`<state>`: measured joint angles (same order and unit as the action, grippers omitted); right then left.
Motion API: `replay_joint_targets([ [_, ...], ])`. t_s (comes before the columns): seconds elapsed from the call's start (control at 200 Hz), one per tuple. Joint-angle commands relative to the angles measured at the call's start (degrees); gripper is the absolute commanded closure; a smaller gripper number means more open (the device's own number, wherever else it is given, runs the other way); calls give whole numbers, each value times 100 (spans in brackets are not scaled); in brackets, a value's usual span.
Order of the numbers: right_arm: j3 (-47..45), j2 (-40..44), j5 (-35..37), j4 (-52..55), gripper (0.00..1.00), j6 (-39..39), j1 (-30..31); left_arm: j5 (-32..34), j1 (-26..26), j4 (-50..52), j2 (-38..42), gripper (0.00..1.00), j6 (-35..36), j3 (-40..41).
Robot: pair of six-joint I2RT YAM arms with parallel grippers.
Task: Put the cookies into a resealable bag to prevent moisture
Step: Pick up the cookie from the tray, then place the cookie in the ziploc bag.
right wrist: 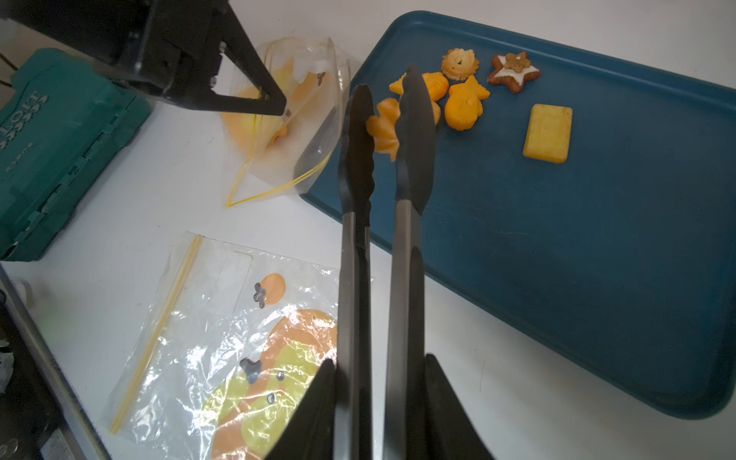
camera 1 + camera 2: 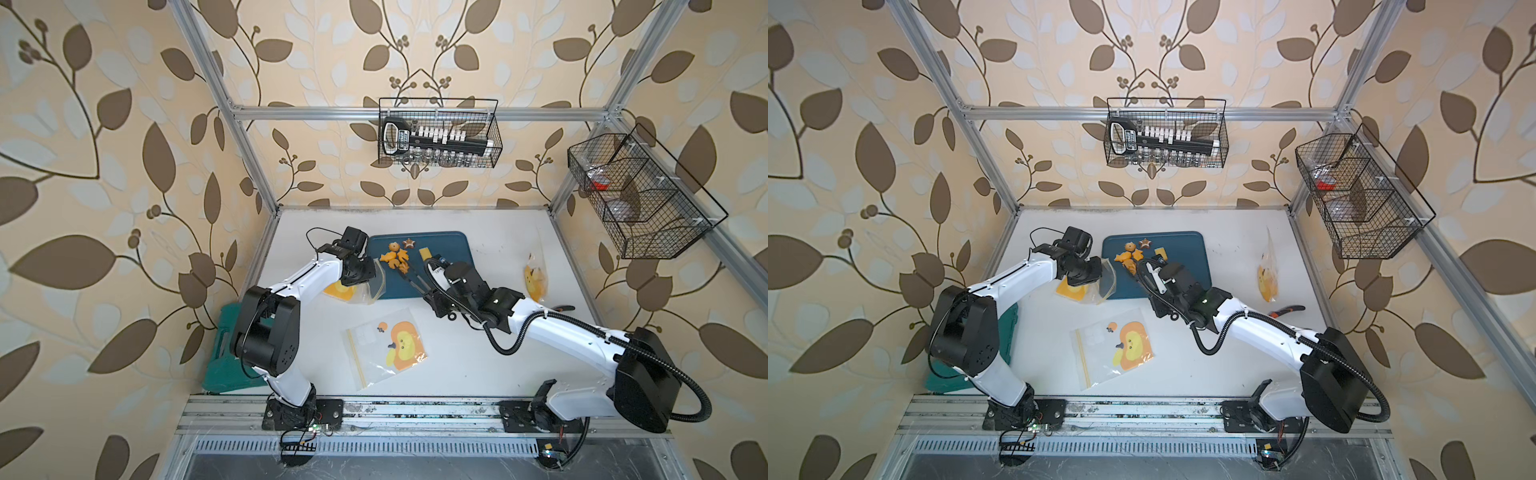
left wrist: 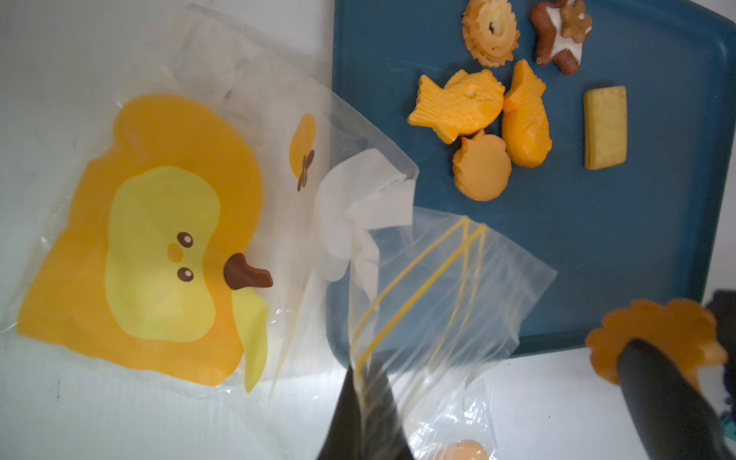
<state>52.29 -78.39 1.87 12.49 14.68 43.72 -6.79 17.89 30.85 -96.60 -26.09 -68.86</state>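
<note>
mid-transfer: right tool [image 1: 380, 392] squeezes tongs [image 1: 412, 119] gripping a flower cookie [image 1: 383, 131]; left tool [image 1: 275, 105] pinches the bag [image 1: 302, 99] rim open. next: swing toward nine o'clock, release inside.

Walls: beige wallpaper [image 2: 124, 124], brown and pale leaf-vine print, three sides.
Frame [image 2: 332, 111]: aluminium bars at corners and across back.
Basket [image 2: 438, 133]: black wire, hung on back bar.
Second basket [image 2: 640, 199]: black wire, compartmented, right bar.
Table [image 2: 478, 353]: white, matte.
Front edge: metal rail [image 2: 415, 409], slotted grille [image 2: 415, 446].
Light: even, diffuse.
</note>
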Motion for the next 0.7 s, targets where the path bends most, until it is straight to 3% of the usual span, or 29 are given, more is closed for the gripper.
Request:
replay_joint_targets([
  [0.0,6,99,-544,-521,68,-184,4,-298,-40,192,-217,100,-48,-356],
  [0.13,152,-162,-990,-684,68,-221,22,-429,-40,280,-484,100,-105,-659],
  [0.445,858,-1264,-791,-625,69,-261,17,-533,-41,255,-411,100,-96,-700],
  [0.565,979,-1324,-896,-678,56,-282,15,-541,-40,255,-374,100,-96,-661],
  [0.695,913,-1135,-813,-627,53,-290,20,-479,-48,270,-339,100,-94,-628],
])
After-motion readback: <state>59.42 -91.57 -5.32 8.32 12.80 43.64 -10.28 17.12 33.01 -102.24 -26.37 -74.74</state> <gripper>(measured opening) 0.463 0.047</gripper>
